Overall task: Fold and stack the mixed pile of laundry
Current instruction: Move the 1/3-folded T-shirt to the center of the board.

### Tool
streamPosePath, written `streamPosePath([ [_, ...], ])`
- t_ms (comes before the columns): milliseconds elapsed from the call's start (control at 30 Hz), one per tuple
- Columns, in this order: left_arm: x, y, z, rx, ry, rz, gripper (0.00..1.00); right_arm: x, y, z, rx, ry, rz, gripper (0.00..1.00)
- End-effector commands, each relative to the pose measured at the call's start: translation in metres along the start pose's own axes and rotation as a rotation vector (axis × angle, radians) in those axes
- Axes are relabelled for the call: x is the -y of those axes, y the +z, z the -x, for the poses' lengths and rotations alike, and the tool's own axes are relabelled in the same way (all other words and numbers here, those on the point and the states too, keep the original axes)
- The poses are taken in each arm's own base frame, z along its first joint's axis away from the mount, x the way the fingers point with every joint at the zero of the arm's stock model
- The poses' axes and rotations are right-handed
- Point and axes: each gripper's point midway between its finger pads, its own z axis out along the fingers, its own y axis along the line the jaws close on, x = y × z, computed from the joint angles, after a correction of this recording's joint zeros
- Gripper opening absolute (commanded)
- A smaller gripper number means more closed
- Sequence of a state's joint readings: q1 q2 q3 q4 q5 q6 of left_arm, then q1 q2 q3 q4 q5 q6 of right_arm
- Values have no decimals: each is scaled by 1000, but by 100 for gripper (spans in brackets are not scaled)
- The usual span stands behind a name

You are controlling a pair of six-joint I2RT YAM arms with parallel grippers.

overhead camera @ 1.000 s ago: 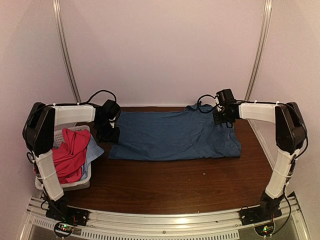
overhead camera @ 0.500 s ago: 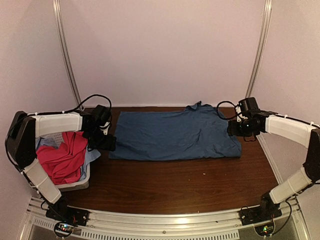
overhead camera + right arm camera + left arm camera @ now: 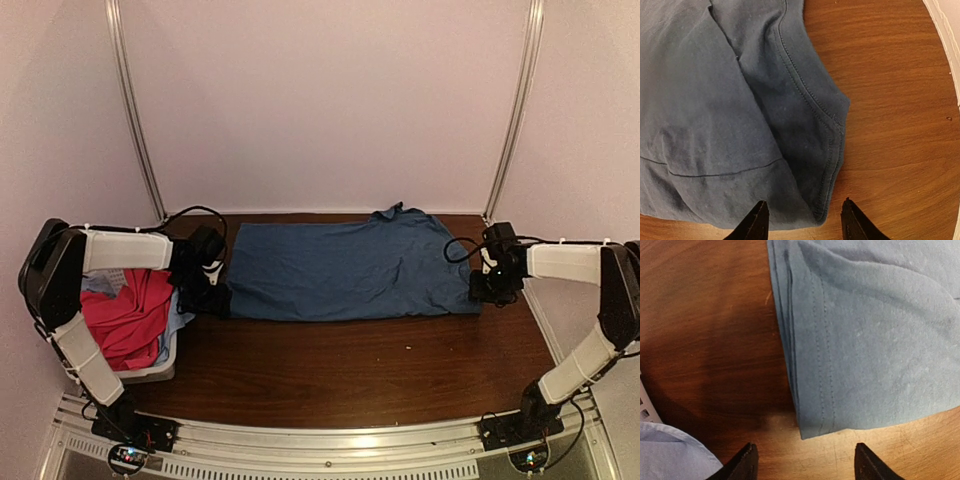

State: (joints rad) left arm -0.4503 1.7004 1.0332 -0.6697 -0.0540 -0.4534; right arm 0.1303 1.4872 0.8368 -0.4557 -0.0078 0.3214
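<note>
Top external, not wrist views: magenta-pink shirt [image 3: 125,320] in basket [image 3: 152,372]

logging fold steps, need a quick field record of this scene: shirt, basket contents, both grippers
dark blue T-shirt: laid flat on the table, far half
basket: left edge of table, by the left arm
in basket: pink shirt, light-blue cloth, both unfolded
left gripper: open, at T-shirt's near-left corner, holding nothing
right gripper: open, at T-shirt's near-right corner, holding nothing
</note>
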Motion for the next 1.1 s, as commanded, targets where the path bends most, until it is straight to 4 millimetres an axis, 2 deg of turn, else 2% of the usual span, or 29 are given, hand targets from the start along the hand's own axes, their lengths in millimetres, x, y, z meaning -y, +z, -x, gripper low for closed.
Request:
streamPosePath([
  [0,4,4,1,2,13,-31,63,7,15,-7,-26,5,-17,48],
  [233,8,11,6,-4,16,-41,43,6,31,-14,-60,11,5,41],
  [433,9,20,7,-19,11,-39,38,5,36,-14,-77,-3,8,28],
  [600,11,20,10,-17,16,-45,16,9,39,-16,-98,-21,-18,3],
  [700,12,15,10,-23,24,-44,0,11,34,-14,-79,-13,-27,0],
  [933,1,-2,5,-43,73,45,0,32,6,-3,-13,22,-132,0],
  [1067,-6,-8,-5,-75,111,108,0,41,0,-8,-28,18,-192,0],
])
